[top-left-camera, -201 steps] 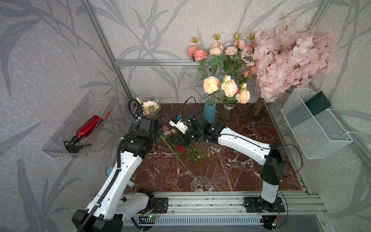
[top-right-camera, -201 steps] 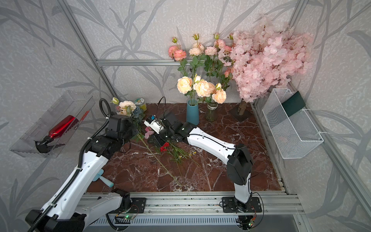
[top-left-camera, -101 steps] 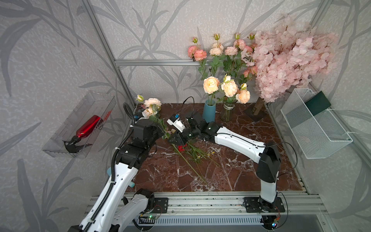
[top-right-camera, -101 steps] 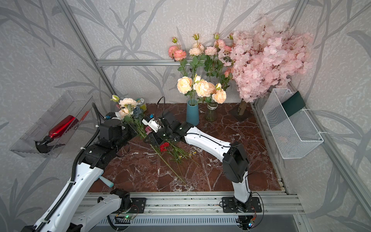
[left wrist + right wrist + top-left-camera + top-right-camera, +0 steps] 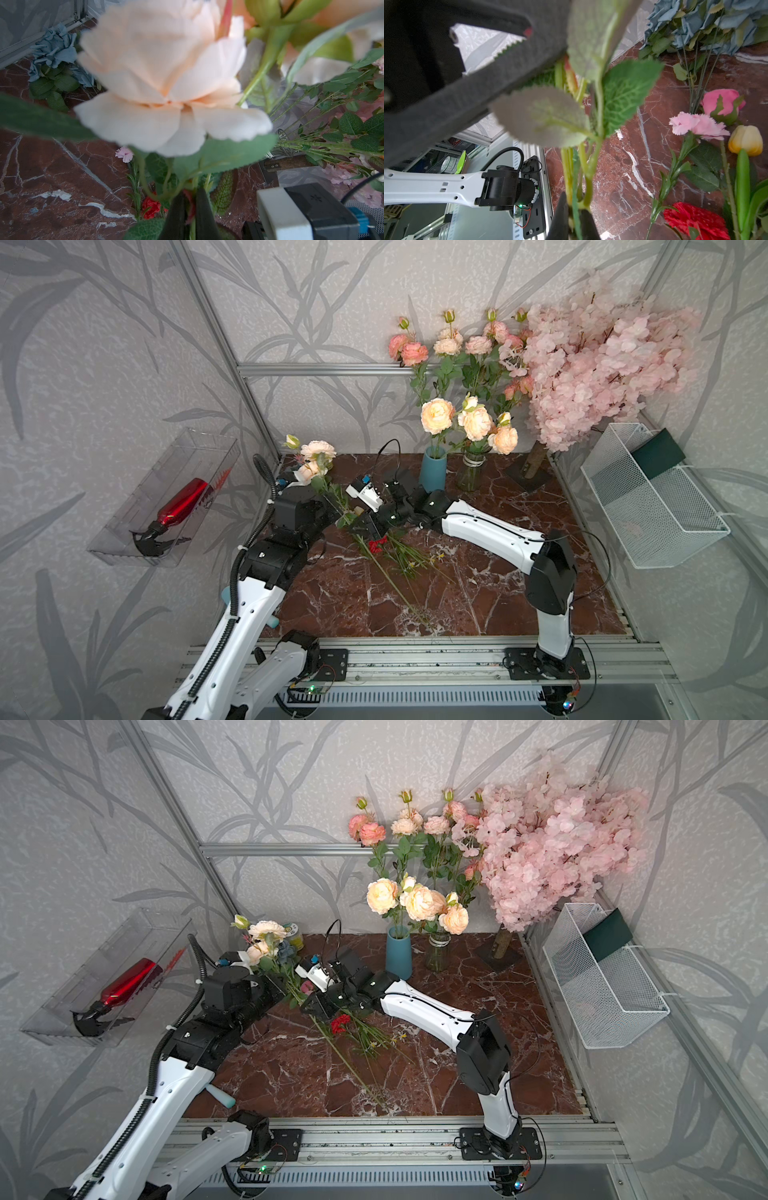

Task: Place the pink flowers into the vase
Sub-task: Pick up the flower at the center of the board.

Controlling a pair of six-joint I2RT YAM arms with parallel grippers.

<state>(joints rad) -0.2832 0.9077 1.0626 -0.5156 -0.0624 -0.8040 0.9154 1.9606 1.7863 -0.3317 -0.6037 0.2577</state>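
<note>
Peach-pink and ruffled, the pink flowers [image 5: 318,450] stand raised over the far-left corner of the tabletop [image 5: 498,597], heads uppermost and leaning toward that corner. Their long green stem slants down toward the middle of the front edge; whether its tip touches the marble I cannot tell. The left gripper [image 5: 190,197] is clamped on the stem just below the leaves, with one blurred bloom filling most of its wrist view. The right gripper [image 5: 574,204] is pinched on the same stems a little lower, close beside the left one.

Just to the right of them, a red carnation [image 5: 377,545] lies flat on the marble among loose thin stems. At the far edge, near its middle, a blue vase [image 5: 433,469] stands upright holding peach roses, with a glass vase [image 5: 471,473] just beside it, also filled. A pale pink blossom tree [image 5: 602,364] fills the far-right corner. A white wire basket [image 5: 665,522] hangs on the right wall.
</note>
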